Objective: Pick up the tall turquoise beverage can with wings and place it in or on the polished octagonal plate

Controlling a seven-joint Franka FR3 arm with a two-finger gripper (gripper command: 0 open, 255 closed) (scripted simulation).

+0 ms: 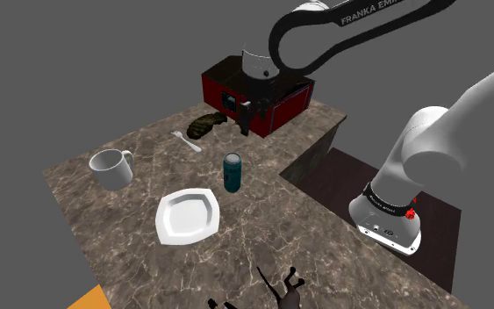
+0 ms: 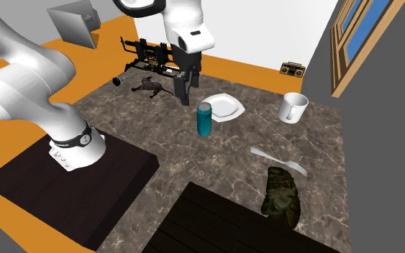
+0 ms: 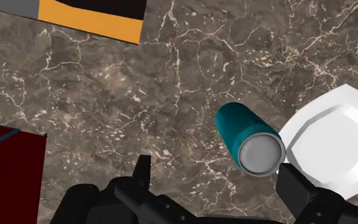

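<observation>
A tall turquoise can [image 1: 232, 172] with a grey top stands upright on the marble counter, close beside a white octagonal plate [image 1: 186, 216]. In the second exterior view the can [image 2: 204, 118] is just in front of the plate [image 2: 223, 108]. My black gripper [image 1: 247, 123] hangs open well above the counter, behind the can near the red box. In the wrist view the can [image 3: 247, 140] is seen from above, ahead of the gripper [image 3: 219, 184] and nearer to one finger [image 3: 295, 181], with the plate [image 3: 333, 143] to the right of it. Nothing is between the fingers.
A white mug [image 1: 111, 168], a fork [image 1: 186, 140] and a dark green lump [image 1: 207, 125] lie on the counter. A dark red box [image 1: 258, 92] stands at its far end. A small dark figure [image 1: 284, 290] sits near the front edge.
</observation>
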